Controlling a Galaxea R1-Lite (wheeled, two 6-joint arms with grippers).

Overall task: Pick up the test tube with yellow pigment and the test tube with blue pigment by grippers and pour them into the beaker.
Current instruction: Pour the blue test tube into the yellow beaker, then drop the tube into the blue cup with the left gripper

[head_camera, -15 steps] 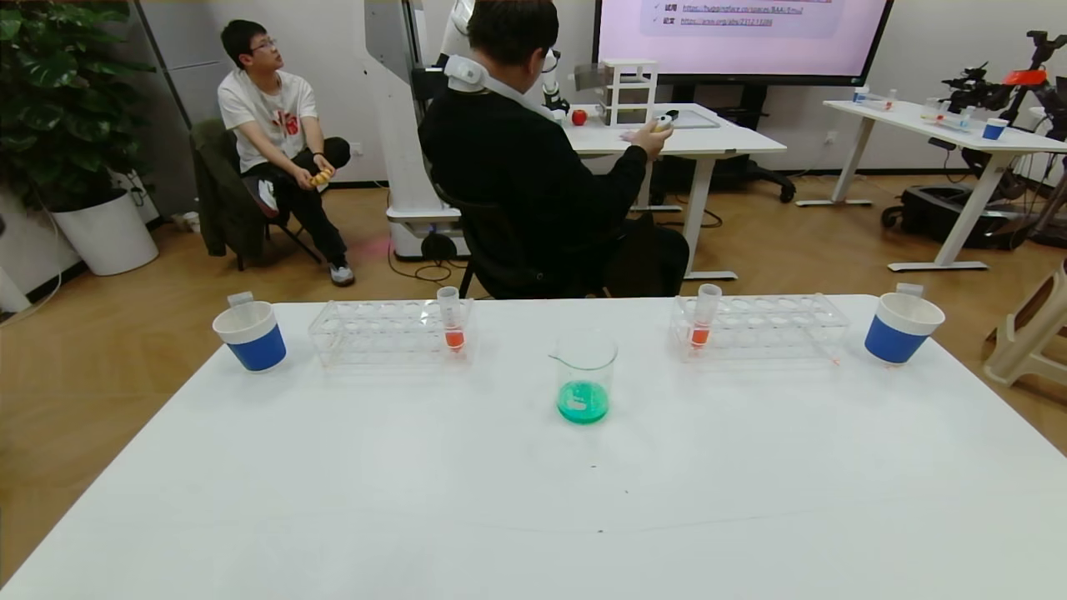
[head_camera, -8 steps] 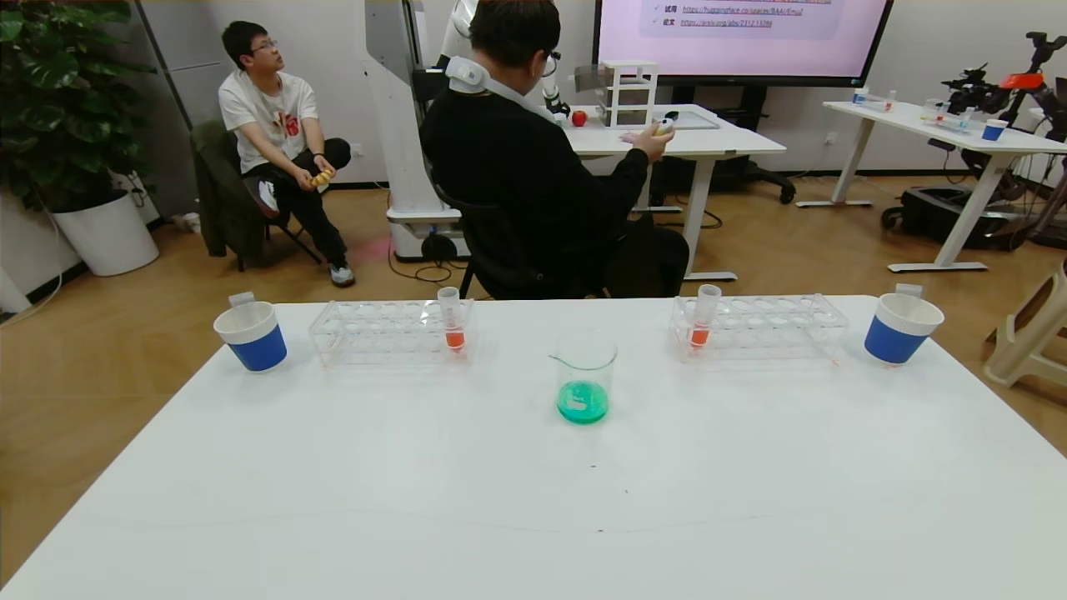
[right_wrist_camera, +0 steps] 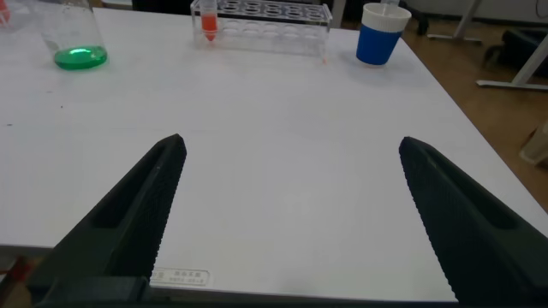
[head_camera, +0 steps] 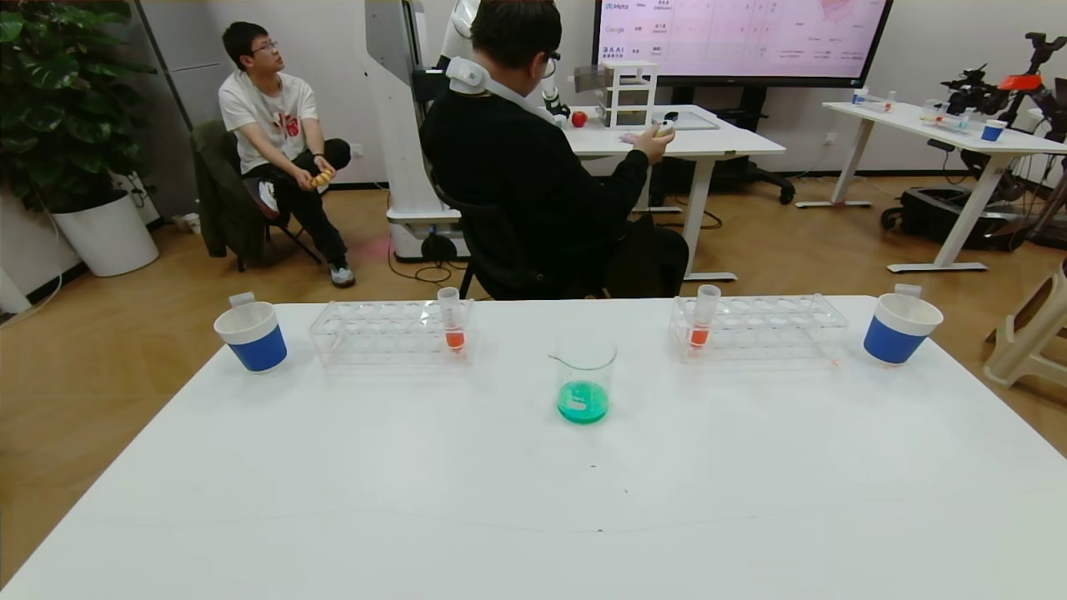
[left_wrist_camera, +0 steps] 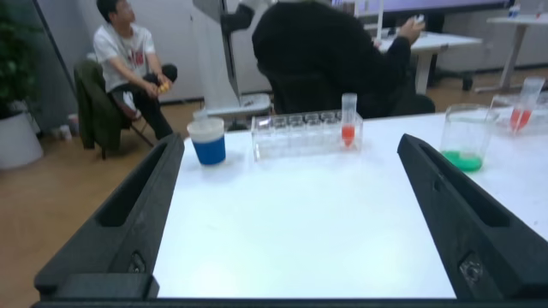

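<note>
Nothing on the worktop (head_camera: 467, 483) has moved; the beaker (head_camera: 583, 379) holds green liquid, left gripper (left_wrist_camera: 287, 214) and right gripper (right_wrist_camera: 291, 214) both released.

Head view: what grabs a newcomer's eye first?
The beaker at the table's middle, holding green liquid. Behind it stand two clear racks, each with one orange-tipped tube, and a blue cup at each far corner. Both grippers hang open and empty over bare table.

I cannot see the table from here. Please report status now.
Left gripper open, empty, over the table. Right gripper same. Beaker holds green liquid. Only orange tubes in racks.
</note>
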